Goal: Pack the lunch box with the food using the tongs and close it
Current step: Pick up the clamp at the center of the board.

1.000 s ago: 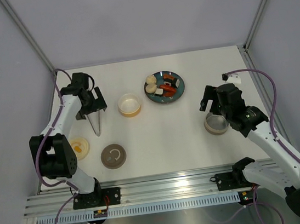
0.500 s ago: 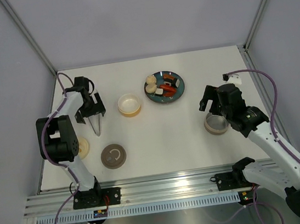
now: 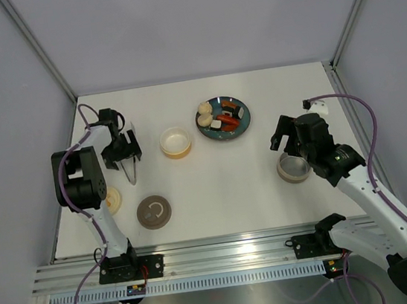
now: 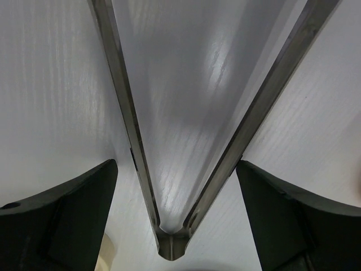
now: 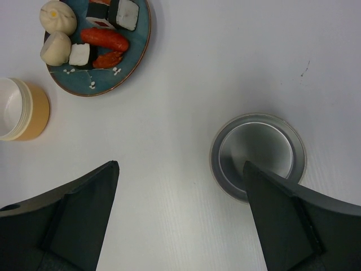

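The left gripper (image 4: 176,164) has its fingers (image 4: 62,220) spread wide. They straddle the tongs (image 4: 171,245) and neither pad touches metal. The joined end of the V sits between them, down on the white table, and the two thin arms fan out as they rise from it toward the wrist. From the wrist view alone it's hard to judge how close the pads are to the table.

The step in hand looks like picking up the tongs; nothing is packed yet. The next move calls for closing on both arms just above the hinge, firmly enough to lift but leaving enough spring to pinch with.

Out to the right of that gripper (image 3: 122,151) in the top view is a cream tub (image 3: 175,142), likely the lunch box's body, and behind it, nearer the base, a brown lid (image 3: 154,212).

The right gripper (image 5: 177,169) is also spread wide and holds nothing. A metal tin (image 5: 258,155) sits just beside its right finger. Ahead and to the left, well apart, the food (image 5: 104,39) lies on the teal plate (image 5: 138,62).
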Robot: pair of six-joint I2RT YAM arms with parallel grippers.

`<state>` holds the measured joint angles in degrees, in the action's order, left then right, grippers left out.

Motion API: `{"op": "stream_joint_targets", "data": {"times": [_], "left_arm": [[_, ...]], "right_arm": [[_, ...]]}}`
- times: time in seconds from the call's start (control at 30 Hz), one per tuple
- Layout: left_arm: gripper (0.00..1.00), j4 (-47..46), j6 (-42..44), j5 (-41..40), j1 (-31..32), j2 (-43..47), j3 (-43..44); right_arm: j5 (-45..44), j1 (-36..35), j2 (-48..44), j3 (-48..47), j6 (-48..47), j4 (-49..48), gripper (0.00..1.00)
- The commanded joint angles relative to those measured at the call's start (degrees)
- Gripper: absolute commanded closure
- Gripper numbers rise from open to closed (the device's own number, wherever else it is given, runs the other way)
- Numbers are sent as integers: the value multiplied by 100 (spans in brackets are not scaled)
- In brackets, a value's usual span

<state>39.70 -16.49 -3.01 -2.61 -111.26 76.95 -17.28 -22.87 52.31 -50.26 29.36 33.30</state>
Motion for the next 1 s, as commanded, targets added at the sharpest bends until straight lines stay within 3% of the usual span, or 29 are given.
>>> {"op": "stream_joint_targets", "data": {"times": [0.0, 0.1, 0.3, 0.7, 0.87, 0.93, 0.97], "left_arm": [[12, -358, 14, 239, -2, -27, 128], [19, -446, 23, 230, 6, -53, 101], [16, -472, 6, 230, -3, -150, 127], [18, -639, -30, 265, -20, -378, 215], [39, -595, -21, 265, -11, -335, 189], [38, -622, -3, 265, -11, -204, 137], [29, -622, 5, 265, -20, -168, 136]], "right_arm": [[-21, -7, -99, -247, 69, 45, 1], [-30, -7, -90, -230, 122, 89, 0], [-39, -7, -142, -124, 210, 124, 1], [-74, -7, -230, -45, 219, 230, 0], [-74, -7, -265, -54, 280, 300, 0], [-56, -7, -309, -37, 298, 283, 1], [-48, -7, -318, -36, 315, 274, 0]]}}
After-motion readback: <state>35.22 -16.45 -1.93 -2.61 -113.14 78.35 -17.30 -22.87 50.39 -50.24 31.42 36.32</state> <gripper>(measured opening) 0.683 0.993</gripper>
